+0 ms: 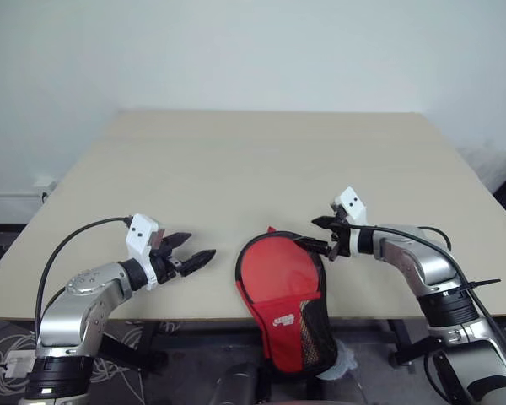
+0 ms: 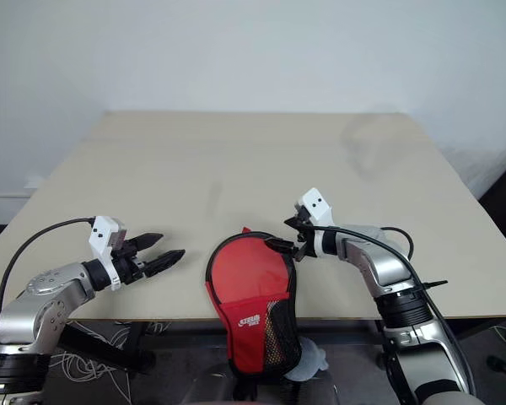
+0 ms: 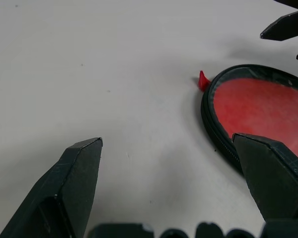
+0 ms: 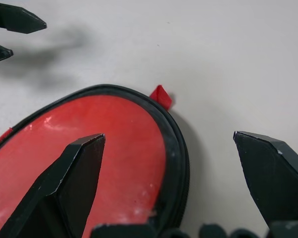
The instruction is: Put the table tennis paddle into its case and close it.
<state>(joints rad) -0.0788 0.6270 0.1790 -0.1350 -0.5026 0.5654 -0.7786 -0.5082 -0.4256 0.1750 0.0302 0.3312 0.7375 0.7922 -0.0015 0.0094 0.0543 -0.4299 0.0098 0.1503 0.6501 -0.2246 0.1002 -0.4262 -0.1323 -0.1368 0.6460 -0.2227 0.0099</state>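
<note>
The red case (image 1: 278, 274) lies at the table's front edge. Its round end with the black zipper rim rests on the table, and the narrow end with the white logo and black mesh pocket hangs over the edge. A small red tab (image 4: 161, 96) sticks out at its far side. The paddle is hidden. My left gripper (image 1: 198, 246) hovers open to the left of the case, apart from it. At the case's far right rim my right gripper (image 1: 314, 234) is open too, its lower fingertip just over the rim (image 4: 176, 148). Neither holds anything.
The beige table (image 1: 236, 169) stretches away to a white wall. Below the front edge there are cables on the floor (image 1: 8, 354) and a pale crumpled bag (image 1: 347, 359) under the hanging end of the case.
</note>
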